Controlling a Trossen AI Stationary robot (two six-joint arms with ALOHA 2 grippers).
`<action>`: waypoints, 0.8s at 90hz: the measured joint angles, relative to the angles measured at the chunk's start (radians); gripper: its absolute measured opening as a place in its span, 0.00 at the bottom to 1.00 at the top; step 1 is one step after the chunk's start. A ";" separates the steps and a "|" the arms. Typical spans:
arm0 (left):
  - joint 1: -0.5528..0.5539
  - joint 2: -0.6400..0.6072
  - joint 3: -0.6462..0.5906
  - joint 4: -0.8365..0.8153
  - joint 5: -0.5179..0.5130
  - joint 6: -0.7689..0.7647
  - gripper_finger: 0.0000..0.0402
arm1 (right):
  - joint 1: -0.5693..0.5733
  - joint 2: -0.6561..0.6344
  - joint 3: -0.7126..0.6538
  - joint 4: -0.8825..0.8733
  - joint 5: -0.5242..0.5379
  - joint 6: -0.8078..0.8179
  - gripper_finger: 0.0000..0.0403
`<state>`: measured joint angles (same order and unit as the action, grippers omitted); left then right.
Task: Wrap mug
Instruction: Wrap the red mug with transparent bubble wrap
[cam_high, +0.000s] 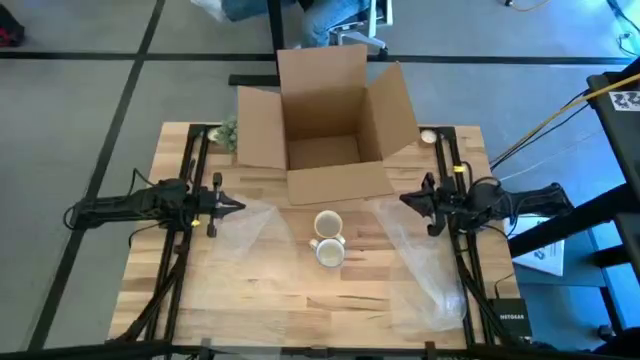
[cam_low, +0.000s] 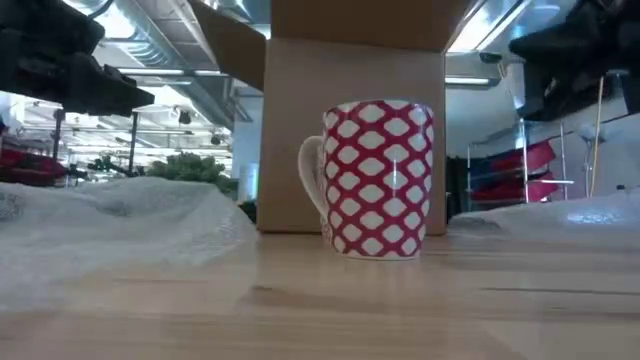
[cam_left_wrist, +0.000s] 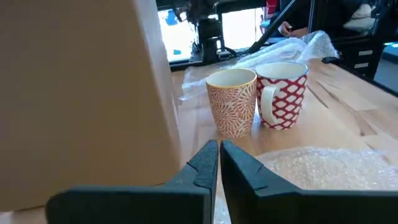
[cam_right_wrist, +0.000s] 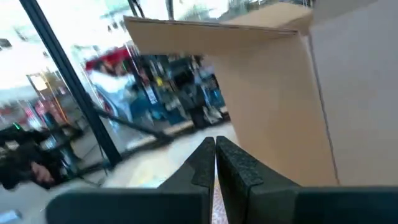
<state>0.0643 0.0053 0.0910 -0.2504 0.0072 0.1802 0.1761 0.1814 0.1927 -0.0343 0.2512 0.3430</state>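
Note:
Two mugs stand upright on their bases at the table's middle. The red-and-white lattice mug (cam_high: 330, 252) (cam_low: 380, 180) (cam_left_wrist: 283, 93) is the nearer one, and the orange patterned mug (cam_high: 328, 222) (cam_left_wrist: 233, 102) stands just beyond it. A sheet of bubble wrap (cam_high: 245, 228) (cam_left_wrist: 317, 165) lies on the table left of the mugs, another (cam_high: 420, 250) to their right. My left gripper (cam_high: 238, 206) (cam_left_wrist: 219, 155) is shut and empty above the left sheet's far edge. My right gripper (cam_high: 403, 200) (cam_right_wrist: 215, 155) is shut and empty right of the mugs, near the box.
An open cardboard box (cam_high: 330, 120) stands at the table's far middle, its front flap (cam_high: 340, 185) lying down toward the mugs. Some green stuff (cam_high: 228, 133) lies left of the box, and a small round thing (cam_high: 428, 137) to its right. Bare wood (cam_high: 320, 310) stretches along the near edge.

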 joint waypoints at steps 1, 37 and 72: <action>0.000 0.000 0.000 0.000 0.000 0.000 0.00 | 0.000 0.014 0.010 -0.016 0.001 -0.001 0.00; 0.000 0.000 -0.001 0.005 -0.004 0.002 0.00 | 0.000 0.602 0.452 -0.641 -0.082 0.116 0.00; 0.000 0.000 -0.001 0.005 -0.004 0.001 0.00 | 0.002 0.950 0.479 -0.733 -0.473 0.361 0.04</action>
<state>0.0643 0.0055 0.0902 -0.2451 0.0036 0.1814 0.1776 1.1314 0.6720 -0.7671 -0.2222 0.7045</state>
